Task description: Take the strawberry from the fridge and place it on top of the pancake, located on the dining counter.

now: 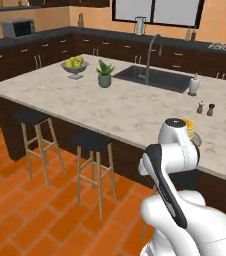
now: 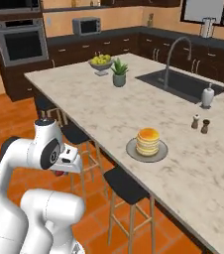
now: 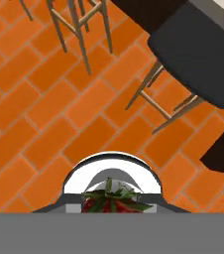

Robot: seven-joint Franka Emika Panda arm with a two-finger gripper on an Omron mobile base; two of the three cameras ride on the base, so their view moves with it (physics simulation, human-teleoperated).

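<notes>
The strawberry (image 3: 112, 203), dark red with green leaves, sits at the bottom of the hand view with my gripper (image 2: 63, 169) shut on it. In the right base view a speck of its red (image 2: 59, 173) shows under the hand. The hand hangs low over the orange floor, in front of the dining counter (image 2: 94, 101) and left of the pancake (image 2: 147, 140). The golden stack rests on a grey plate (image 2: 132, 151) near the counter's front edge. In the left base view my arm covers most of the pancake (image 1: 189, 125). The fridge is out of view.
Black-seated stools (image 2: 125, 184) (image 1: 92, 141) stand along the counter's front, and one (image 3: 199, 52) lies close ahead of the hand. On the counter are salt and pepper shakers (image 2: 200, 122), a sink (image 2: 183, 85) with faucet, a soap bottle (image 2: 207, 96), a plant (image 2: 119, 73) and a fruit bowl (image 2: 100, 62).
</notes>
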